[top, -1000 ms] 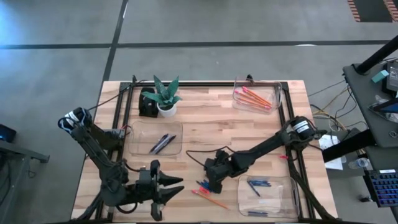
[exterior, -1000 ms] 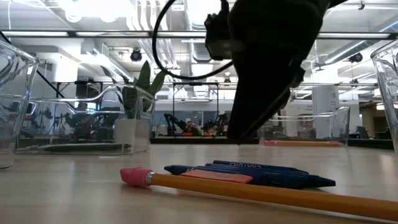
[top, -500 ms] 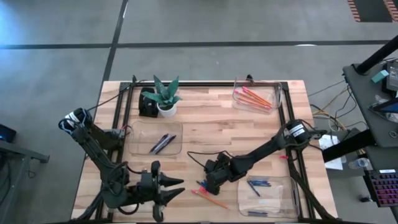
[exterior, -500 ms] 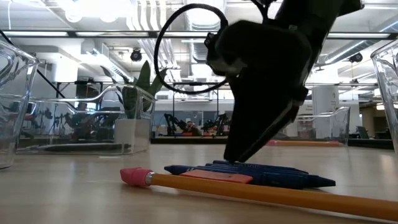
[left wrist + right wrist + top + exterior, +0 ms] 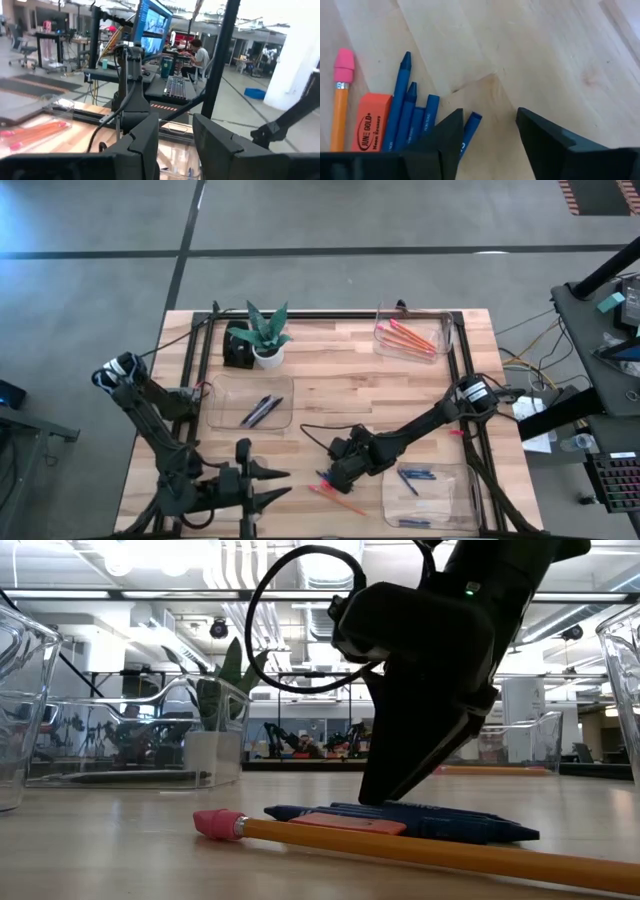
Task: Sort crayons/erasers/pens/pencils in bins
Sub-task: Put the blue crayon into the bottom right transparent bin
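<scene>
Several blue crayons (image 5: 402,115) lie side by side on the table next to an orange eraser (image 5: 372,127) and an orange pencil with a pink tip (image 5: 340,110). My right gripper (image 5: 487,135) is open and slants down over them (image 5: 335,472), with the end of one blue crayon (image 5: 471,122) beside one finger. The pencil (image 5: 420,852) lies in front of the crayons (image 5: 430,820). My left gripper (image 5: 270,485) is open at the near left, points level, and has nothing between its fingers (image 5: 176,145). My right gripper comes at the crayon pile from above, slanting down. One fingertip (image 5: 375,795) reaches the top of the blue crayons, which lie flat on the table. I cannot tell whether it touches them.
A bin (image 5: 445,330) at the far right holds orange and red pencils. A bin (image 5: 225,390) at middle left holds pens. A bin (image 5: 455,480) at the near right holds blue crayons. A potted plant (image 5: 265,335) stands at the far left. Bare wood lies in the table's middle.
My right gripper has come down toward the blue crayons and rolled somewhat. My left gripper has rolled about its own pointing line and stayed where it was. The crayons, the eraser and the pencil have not moved.
</scene>
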